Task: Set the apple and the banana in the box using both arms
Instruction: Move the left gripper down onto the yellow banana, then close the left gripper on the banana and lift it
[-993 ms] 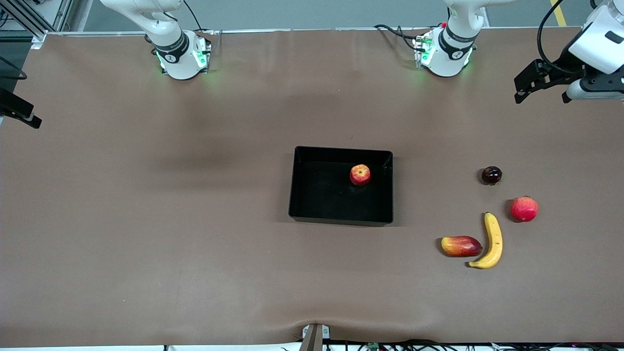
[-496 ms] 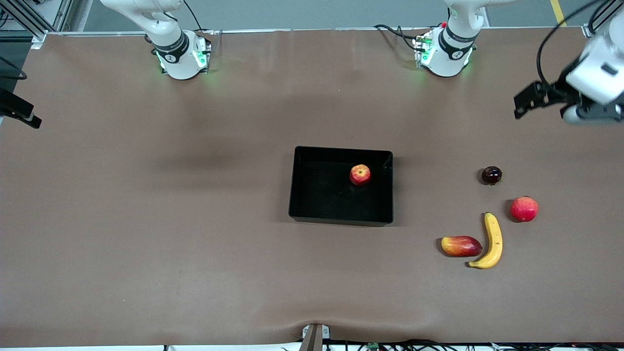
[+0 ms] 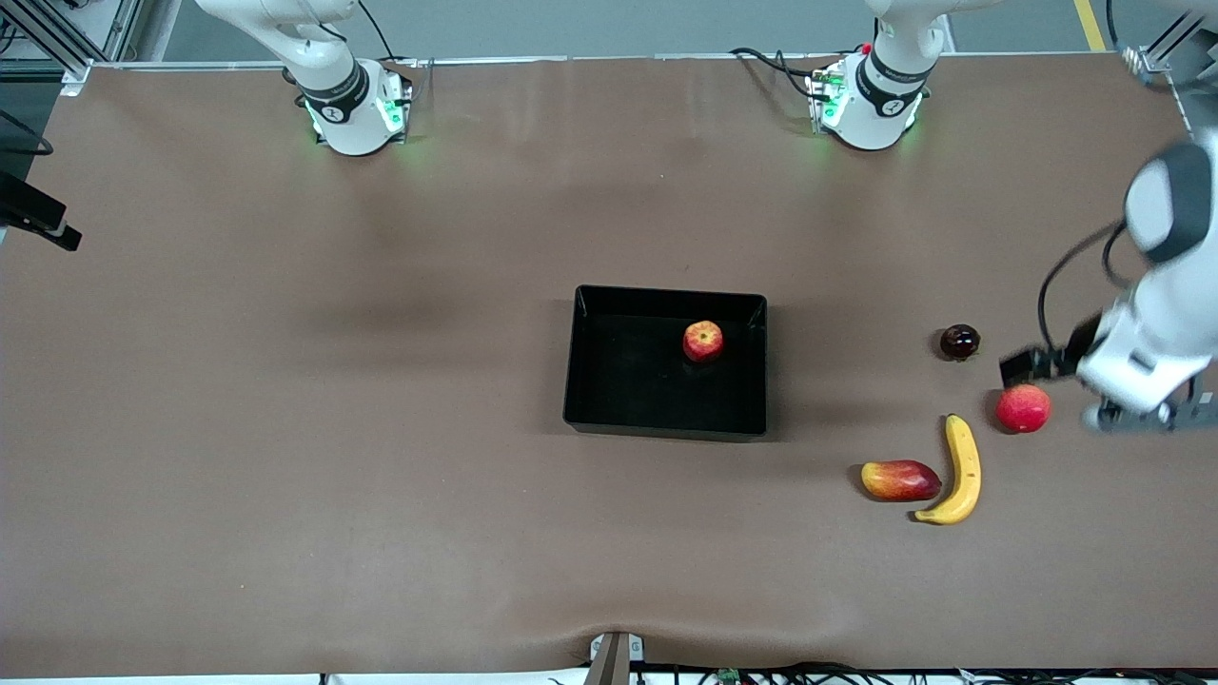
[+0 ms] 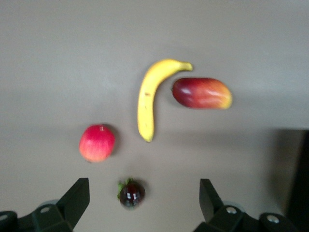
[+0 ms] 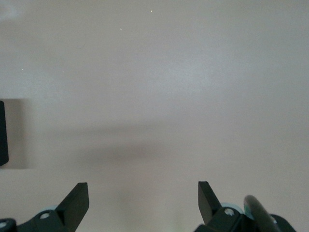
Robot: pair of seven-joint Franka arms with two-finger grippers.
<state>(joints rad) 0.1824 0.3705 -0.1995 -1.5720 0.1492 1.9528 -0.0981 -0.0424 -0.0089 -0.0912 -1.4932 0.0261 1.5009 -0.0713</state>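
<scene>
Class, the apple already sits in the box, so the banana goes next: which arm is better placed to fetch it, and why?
The left. Its open left gripper hangs over the fruit cluster with the banana in its wrist view. The right gripper, also open, sees only bare table and an edge of the box.

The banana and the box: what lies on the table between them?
Only the mango-like fruit beside the banana; toward the box, the front view shows bare table.
</scene>
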